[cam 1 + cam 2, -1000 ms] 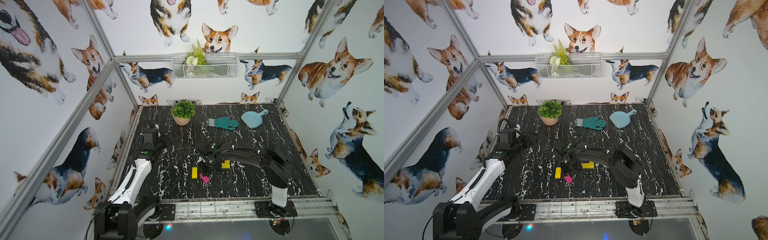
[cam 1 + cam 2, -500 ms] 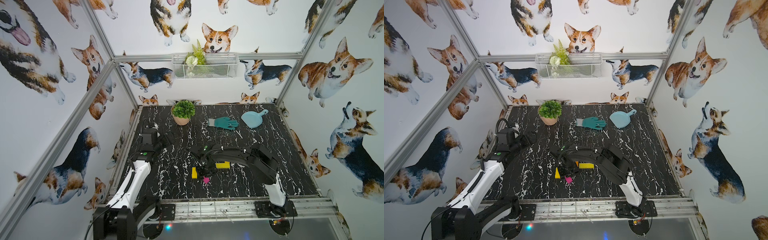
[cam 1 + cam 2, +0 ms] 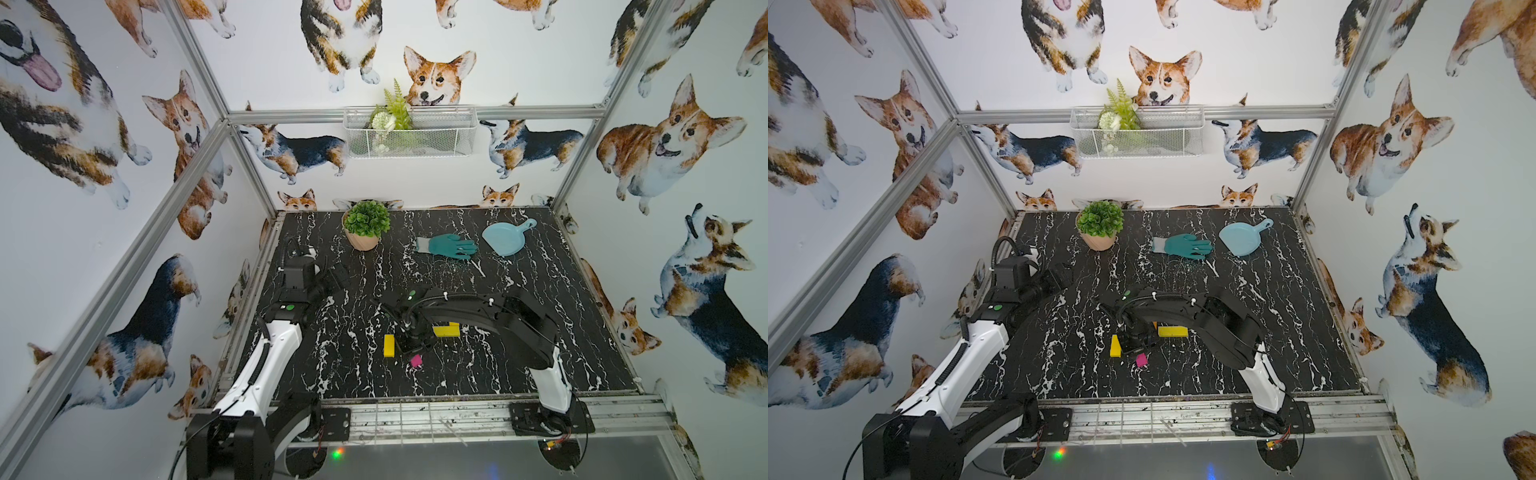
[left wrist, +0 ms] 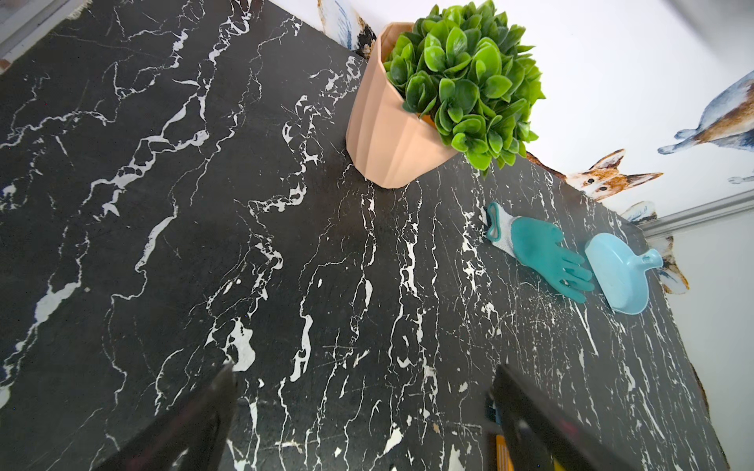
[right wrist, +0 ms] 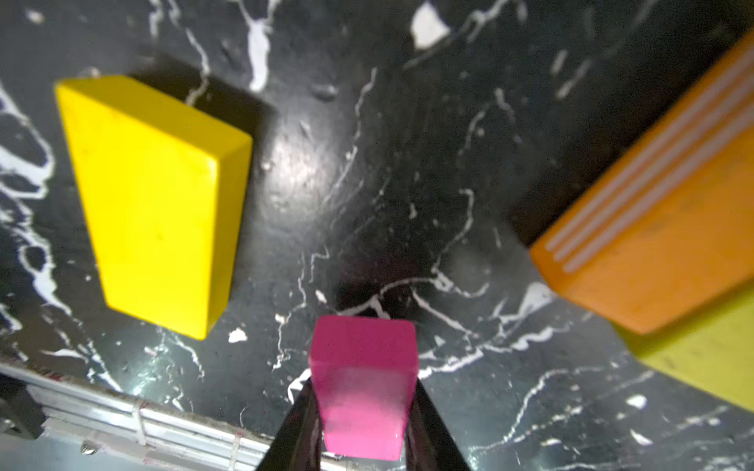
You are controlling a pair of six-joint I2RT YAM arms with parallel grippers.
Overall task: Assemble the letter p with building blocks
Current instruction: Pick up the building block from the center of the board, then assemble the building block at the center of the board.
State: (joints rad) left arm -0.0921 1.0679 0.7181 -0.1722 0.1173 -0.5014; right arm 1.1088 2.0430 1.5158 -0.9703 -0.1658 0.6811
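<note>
My right gripper (image 5: 363,383) is shut on the magenta block (image 5: 363,367), pinching it between both fingers. In both top views this block (image 3: 416,360) (image 3: 1141,360) shows just in front of the right gripper (image 3: 411,347), near the table's front middle. A yellow block (image 5: 155,204) (image 3: 389,345) lies close to its left. On the other side an orange block (image 5: 653,228) rests on another yellow block (image 5: 701,359) (image 3: 446,331). My left gripper (image 4: 364,369) (image 3: 336,276) stands open and holds nothing, over bare table at the left.
A potted plant (image 3: 366,226), a teal glove (image 3: 451,246) and a light-blue toy pan (image 3: 505,237) sit along the back of the black marble table (image 3: 540,365). A wire basket (image 3: 409,135) hangs on the back wall. A metal rail (image 3: 415,415) runs along the front edge.
My right arm has swung left and forward to the magenta block, and its jaws have shut on it. The left arm has hardly moved and stays open.
</note>
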